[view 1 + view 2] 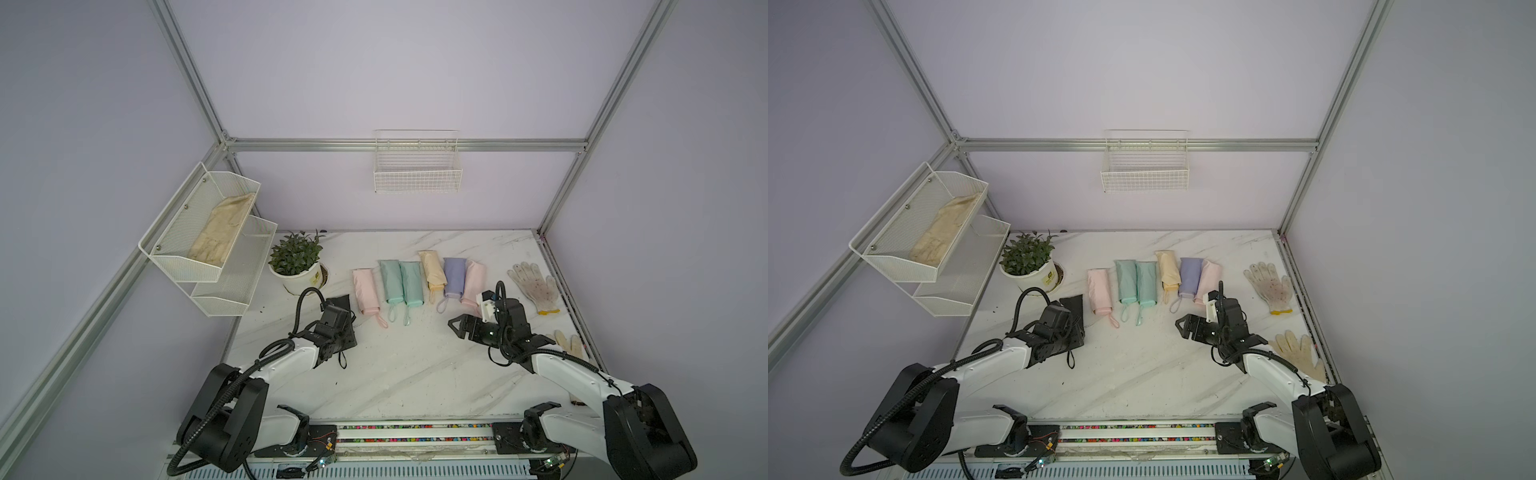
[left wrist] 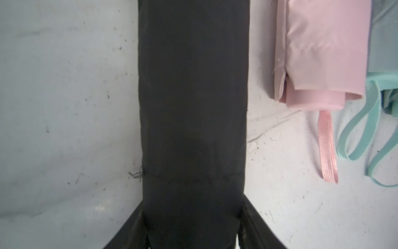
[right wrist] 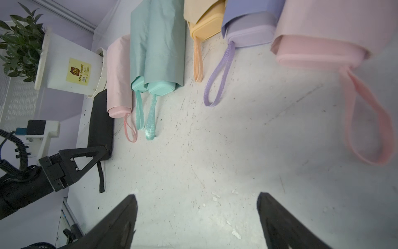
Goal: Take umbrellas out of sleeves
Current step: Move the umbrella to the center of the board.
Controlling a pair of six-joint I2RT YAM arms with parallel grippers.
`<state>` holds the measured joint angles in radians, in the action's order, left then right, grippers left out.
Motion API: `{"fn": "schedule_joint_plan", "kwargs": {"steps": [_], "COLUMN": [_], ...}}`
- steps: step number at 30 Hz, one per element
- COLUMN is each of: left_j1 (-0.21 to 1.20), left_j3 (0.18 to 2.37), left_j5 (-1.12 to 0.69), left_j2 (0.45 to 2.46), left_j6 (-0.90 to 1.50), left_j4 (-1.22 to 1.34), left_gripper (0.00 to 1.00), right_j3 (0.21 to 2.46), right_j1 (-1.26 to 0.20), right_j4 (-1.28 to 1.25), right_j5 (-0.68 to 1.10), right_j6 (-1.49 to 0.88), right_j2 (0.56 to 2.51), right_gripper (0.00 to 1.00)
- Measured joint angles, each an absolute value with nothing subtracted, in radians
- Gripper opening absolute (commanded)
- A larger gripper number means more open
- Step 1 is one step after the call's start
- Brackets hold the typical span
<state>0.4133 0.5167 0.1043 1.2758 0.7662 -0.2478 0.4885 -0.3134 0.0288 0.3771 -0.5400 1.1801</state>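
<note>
Left gripper: set over the black sleeve, one finger close against each long side. Pinching or only flanking, I cannot tell.
Black sleeve: flat on the marble table, far end near the potted plant. A black wrist loop trails from its near end.
Right gripper: jaws wide apart, holding nothing, above bare table.
Pastel row: pink umbrella, mint umbrellas, yellow umbrella, lavender umbrella, second pink umbrella. They lie side by side, all sleeved, handle caps and loops toward the arms.
</note>
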Motion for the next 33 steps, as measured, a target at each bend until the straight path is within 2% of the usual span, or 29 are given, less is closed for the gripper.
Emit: {"fn": "schedule_joint_plan", "kwargs": {"steps": [9, 11, 13, 14, 23, 29, 33], "left_j1": [0.589, 0.601, 0.603, 0.603, 0.544, 0.356, 0.241], "left_j3": [0.506, 0.506, 0.509, 0.513, 0.602, 0.717, 0.754], "left_j5": [0.082, 0.084, 0.101, 0.115, 0.224, 0.214, 0.187], "left_j2": [1.251, 1.251, 1.248, 1.242, 1.166, 1.184, 1.205], "left_j6": [0.921, 0.932, 0.928, 0.926, 0.833, 0.799, 0.773], "left_j4": [-0.245, -0.242, -0.242, -0.247, -0.387, -0.434, -0.462], "left_gripper": [0.65, 0.76, 0.96, 1.0, 1.0, 1.0, 1.0], "right_j3": [0.598, 0.617, 0.636, 0.648, 0.77, 0.874, 1.007], "right_j1": [-0.536, -0.579, -0.619, -0.647, -0.881, -0.92, -0.918], "right_j4": [0.085, 0.097, 0.106, 0.11, 0.124, 0.089, 0.06], "right_j5": [0.33, 0.314, 0.294, 0.278, 0.134, 0.094, 0.114], "right_j6": [-0.543, -0.543, -0.543, -0.542, -0.535, -0.538, -0.537], "right_j2": [1.247, 1.266, 1.291, 1.309, 1.508, 1.629, 1.77], "right_gripper": [0.9, 0.9, 0.89, 0.89, 0.85, 0.78, 0.78]}}
